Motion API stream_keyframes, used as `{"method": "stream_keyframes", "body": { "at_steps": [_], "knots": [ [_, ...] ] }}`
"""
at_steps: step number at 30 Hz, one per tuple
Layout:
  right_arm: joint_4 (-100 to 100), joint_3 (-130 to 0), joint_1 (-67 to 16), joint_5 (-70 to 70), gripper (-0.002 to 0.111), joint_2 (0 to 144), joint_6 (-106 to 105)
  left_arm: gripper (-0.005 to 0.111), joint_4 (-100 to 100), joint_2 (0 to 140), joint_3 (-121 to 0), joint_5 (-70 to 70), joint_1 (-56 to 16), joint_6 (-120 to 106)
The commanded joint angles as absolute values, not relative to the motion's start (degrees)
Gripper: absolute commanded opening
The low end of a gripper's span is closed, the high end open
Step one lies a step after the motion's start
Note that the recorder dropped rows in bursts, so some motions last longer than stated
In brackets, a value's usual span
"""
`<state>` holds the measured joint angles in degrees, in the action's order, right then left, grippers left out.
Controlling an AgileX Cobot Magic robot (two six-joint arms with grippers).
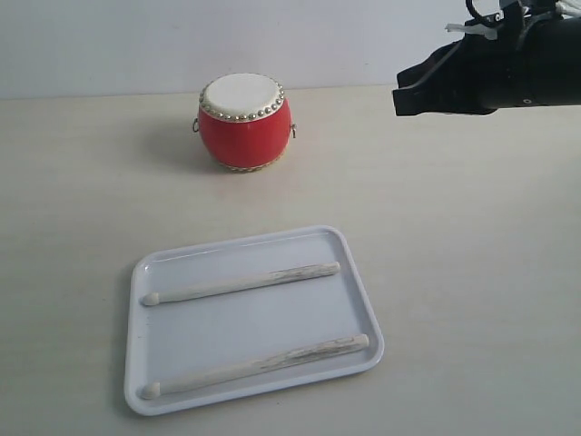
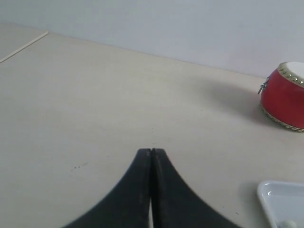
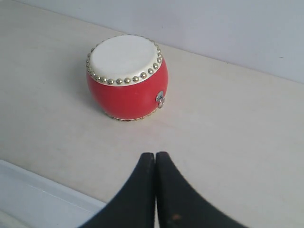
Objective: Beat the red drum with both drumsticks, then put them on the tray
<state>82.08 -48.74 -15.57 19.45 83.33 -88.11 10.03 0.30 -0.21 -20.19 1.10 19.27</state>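
The red drum (image 1: 244,122) stands upright at the back of the table, cream head up; it also shows in the right wrist view (image 3: 127,77) and at the edge of the left wrist view (image 2: 285,96). Both drumsticks lie flat on the white tray (image 1: 354,282), one nearer the back (image 1: 241,283) and one nearer the front (image 1: 254,365), roughly parallel. My right gripper (image 1: 396,100) hangs above the table to the right of the drum, shut and empty (image 3: 155,154). My left gripper (image 2: 151,150) is shut on nothing and is out of the exterior view.
The tray's corner (image 2: 280,199) shows in the left wrist view and its rim (image 3: 42,192) in the right wrist view. A pale wall runs behind the beige table. A thin seam (image 2: 23,46) crosses the table far from the drum.
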Motion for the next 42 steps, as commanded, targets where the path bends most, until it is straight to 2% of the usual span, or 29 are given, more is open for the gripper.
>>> {"method": "stream_keyframes", "body": {
  "at_steps": [1, 34, 38, 42],
  "knots": [
    [82.4, -48.4, -15.2, 19.4, 0.000, 82.9, -88.2, 0.000, 10.1, 0.0, 0.0, -20.4, 1.2, 19.5],
    [82.5, -48.3, -15.2, 19.4, 0.000, 82.4, -88.1, 0.000, 10.1, 0.0, 0.0, -20.6, 1.2, 19.5],
    [82.5, -45.2, -15.2, 15.1, 0.000, 75.8, -86.5, 0.000, 10.1, 0.0, 0.0, -20.6, 1.2, 19.5],
    [82.5, -37.6, -15.2, 3.0, 0.000, 62.0, -81.1, 0.000, 10.1, 0.0, 0.0, -20.6, 1.2, 19.5]
  ]
}}
